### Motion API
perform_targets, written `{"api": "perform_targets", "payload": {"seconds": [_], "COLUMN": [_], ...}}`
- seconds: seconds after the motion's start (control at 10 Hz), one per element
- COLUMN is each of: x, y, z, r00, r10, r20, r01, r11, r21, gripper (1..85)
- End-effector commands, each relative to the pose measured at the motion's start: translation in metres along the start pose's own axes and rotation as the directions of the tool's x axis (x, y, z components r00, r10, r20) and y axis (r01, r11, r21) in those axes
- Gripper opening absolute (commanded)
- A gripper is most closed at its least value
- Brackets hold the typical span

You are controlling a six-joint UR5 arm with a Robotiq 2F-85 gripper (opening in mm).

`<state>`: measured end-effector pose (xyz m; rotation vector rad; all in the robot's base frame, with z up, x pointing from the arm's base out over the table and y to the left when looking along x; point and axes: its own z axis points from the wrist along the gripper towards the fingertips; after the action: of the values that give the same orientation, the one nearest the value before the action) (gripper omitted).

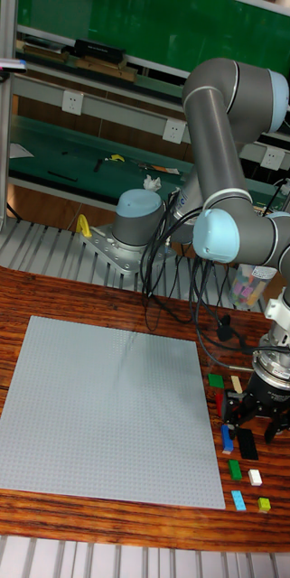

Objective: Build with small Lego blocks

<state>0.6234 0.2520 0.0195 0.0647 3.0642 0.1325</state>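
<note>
A large grey baseplate (108,406) lies flat on the wooden table and carries no blocks. Several small Lego blocks lie in a loose column just right of it: green (217,381), beige (237,384), red (220,402), blue (227,438), black (247,442), another green (235,468), white (255,477), light blue (239,500) and yellow-green (265,505). My gripper (253,424) hangs low over the upper part of this column, pointing down. Its dark fingers (235,413) are spread open, and I see nothing held between them. The gripper body hides whatever lies directly beneath it.
The arm's base (137,221) is bolted behind the table, with cables (176,262) drooping toward the board's back edge. A clear container of coloured pieces (248,284) stands at the back right. The table's front edge runs just below the block column.
</note>
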Motion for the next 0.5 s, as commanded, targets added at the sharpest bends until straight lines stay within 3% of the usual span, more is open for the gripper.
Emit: {"api": "perform_targets", "payload": {"seconds": [0.0, 0.4], "x": [0.001, 0.001], "y": [0.000, 0.016], "z": [0.000, -0.001], "r00": [0.999, 0.997], "r10": [0.040, 0.071], "r20": [0.001, 0.001], "r01": [-0.040, -0.071], "r11": [0.999, 0.997], "r21": [-0.008, -0.017], "gripper": [62.0, 62.0]}}
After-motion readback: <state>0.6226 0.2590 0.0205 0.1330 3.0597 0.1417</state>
